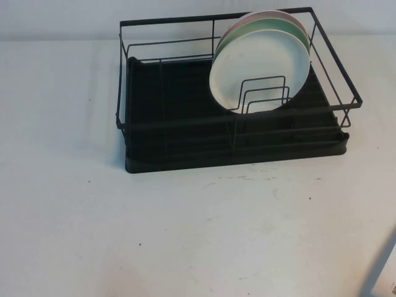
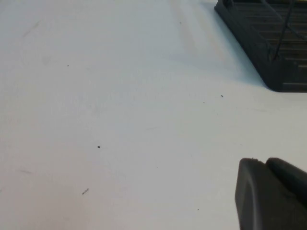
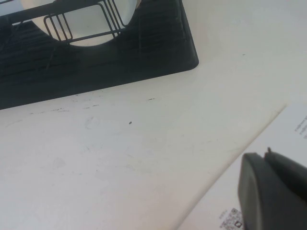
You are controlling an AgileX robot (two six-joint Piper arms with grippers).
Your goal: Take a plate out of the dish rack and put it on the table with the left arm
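My left gripper shows only as a dark rounded edge in my left wrist view, low over bare table, off the near left corner of the rack; I cannot tell whether it is wide or narrow. In the high view neither of my arms appears. The rack, a black wire frame on a black tray, sits toward the far side of the table, slightly right of centre. The rack's left half holds only bare dividers. In its right half three plates stand on edge, leaning together behind the small wire loops: the white plate is nearest me, a green plate sits just behind it, and a pink plate at the back. Right of the rack, my right gripper hovers over a white printed sheet at the table's near right edge; its opening is also hidden from me.
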